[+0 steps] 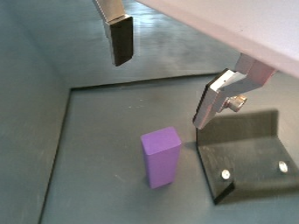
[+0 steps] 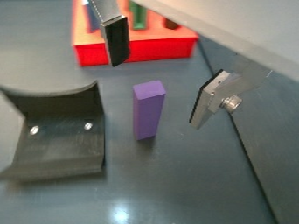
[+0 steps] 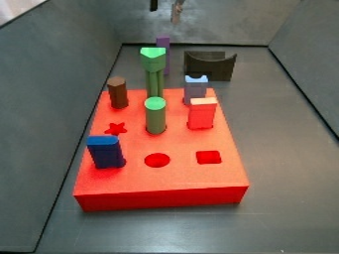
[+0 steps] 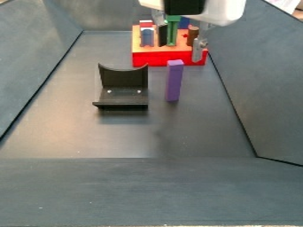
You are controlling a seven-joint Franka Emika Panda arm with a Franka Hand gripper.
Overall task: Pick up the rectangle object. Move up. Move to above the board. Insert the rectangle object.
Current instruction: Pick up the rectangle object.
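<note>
The rectangle object, a slim purple block, stands upright on the grey floor in both wrist views (image 1: 162, 157) (image 2: 147, 109) and in both side views (image 3: 162, 45) (image 4: 174, 82). In a side view a green peg partly hides it. My gripper (image 1: 163, 72) (image 2: 162, 72) is open and empty, hovering above the block with one finger on either side of it. It shows in a side view (image 4: 183, 35) and only at the picture's edge in a side view (image 3: 165, 6). The red board (image 3: 172, 177) (image 4: 166, 60) (image 2: 128, 51) lies just beyond the block.
The fixture (image 1: 246, 153) (image 2: 59, 131) (image 3: 209, 65) (image 4: 120, 89) stands right beside the purple block. On the board stand green pegs (image 3: 155, 114), a brown cylinder (image 3: 118, 92), a red block (image 3: 201, 112) and a dark blue block (image 3: 105, 151). Grey walls enclose the floor.
</note>
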